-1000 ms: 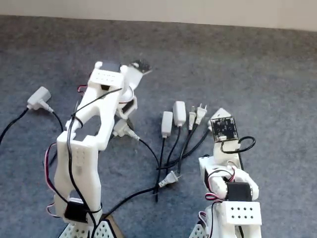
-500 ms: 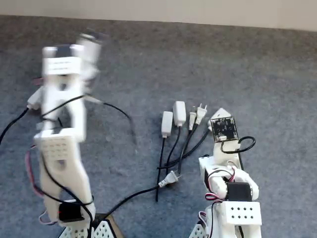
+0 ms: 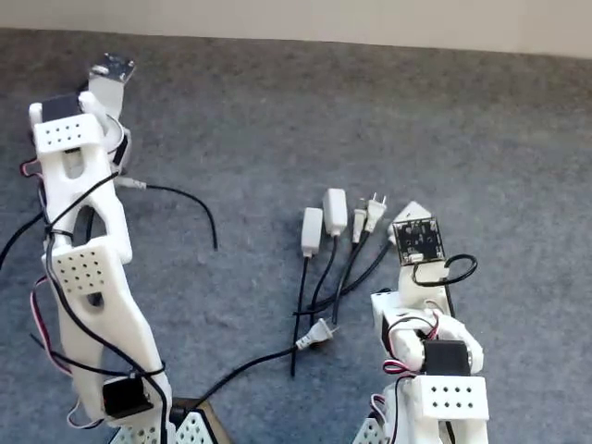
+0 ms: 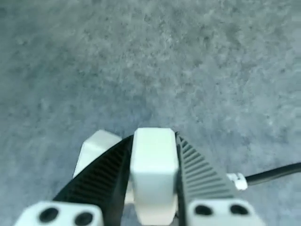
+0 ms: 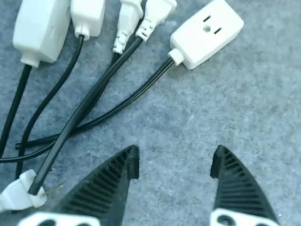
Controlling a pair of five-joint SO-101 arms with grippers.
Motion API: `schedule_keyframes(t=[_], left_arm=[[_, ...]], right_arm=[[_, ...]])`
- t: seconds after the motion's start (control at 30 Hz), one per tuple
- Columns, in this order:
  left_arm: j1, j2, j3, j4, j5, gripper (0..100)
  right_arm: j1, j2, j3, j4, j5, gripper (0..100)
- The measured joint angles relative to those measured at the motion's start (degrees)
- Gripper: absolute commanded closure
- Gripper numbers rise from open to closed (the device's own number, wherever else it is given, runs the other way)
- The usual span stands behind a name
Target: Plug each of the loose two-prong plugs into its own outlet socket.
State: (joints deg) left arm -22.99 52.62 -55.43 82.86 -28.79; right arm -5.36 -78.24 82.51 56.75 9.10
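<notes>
Lying near the desk [image 3: 462, 111] centre, a white outlet socket [image 5: 207, 33] has a loose two-prong plug [image 5: 157, 12] just beside it. Near that socket hovers the right gripper [image 5: 176, 153], fingers released. Well apart from the socket, the left gripper [image 4: 153, 137] has its fingers grasping a white block [image 4: 153, 179].

On my left wrist feed the white block [image 4: 154, 174] pinched in the left gripper [image 4: 154, 137] runs off the frame edge — plug or socket, I can't tell. Overhead, the right arm's camera board [image 3: 418, 240] covers most of the square outlet [image 3: 414, 209].
</notes>
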Motion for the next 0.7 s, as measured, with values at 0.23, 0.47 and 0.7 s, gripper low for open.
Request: schedule_keyframes(t=[0.23, 0.47, 0.7], left_arm=[[-0.8, 5.0, -9.0, -0.6, 3.3, 69], [0.9, 5.0, -24.8, 11.2, 3.7, 69], [11.0, 4.9, -32.7, 18.4, 9.4, 69]], right_arm=[[0.0, 0.0, 1.8, -1.4, 0.0, 75.3], [0.0, 0.0, 1.8, -2.1, 0.0, 75.3], [6.2, -0.3, 1.8, -2.1, -1.8, 75.3]])
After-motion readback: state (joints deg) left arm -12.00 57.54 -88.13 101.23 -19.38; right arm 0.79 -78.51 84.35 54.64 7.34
